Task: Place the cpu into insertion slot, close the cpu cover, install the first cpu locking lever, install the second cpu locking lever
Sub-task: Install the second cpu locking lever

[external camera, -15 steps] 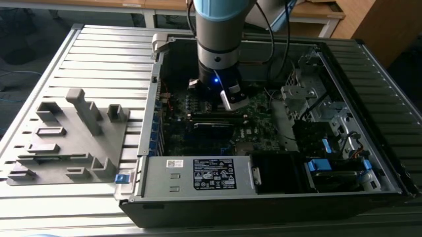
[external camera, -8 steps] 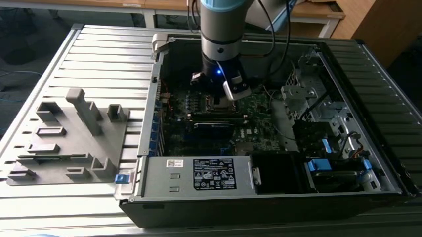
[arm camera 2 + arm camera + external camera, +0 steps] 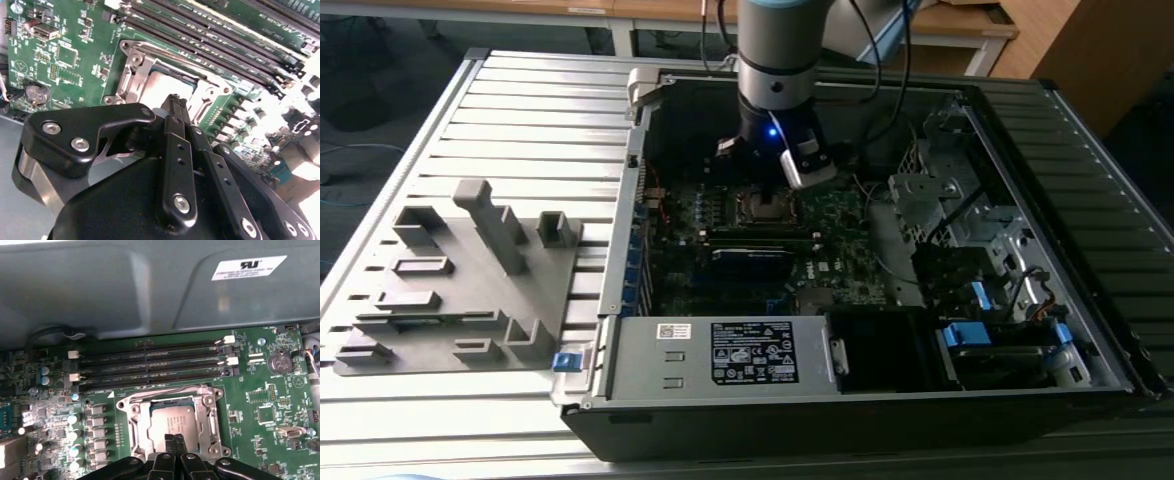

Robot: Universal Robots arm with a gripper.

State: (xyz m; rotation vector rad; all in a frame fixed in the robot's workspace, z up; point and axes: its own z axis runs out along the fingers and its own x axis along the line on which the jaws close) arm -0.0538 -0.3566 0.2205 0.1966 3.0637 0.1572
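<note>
The cpu lies flat in the insertion slot, its dull silver top showing in both wrist views. The cpu cover, a silver frame, lies down around the chip. My gripper hangs just over the chip's near edge with its black fingers pressed together and nothing between them. In the exterior view the gripper hovers above the socket in the middle of the motherboard. The locking levers lie down along the frame's sides.
Long memory slots run beside the socket, with the grey case wall behind them. A labelled power supply fills the case's near side. A grey fixture tray lies on the slatted table at the exterior view's left.
</note>
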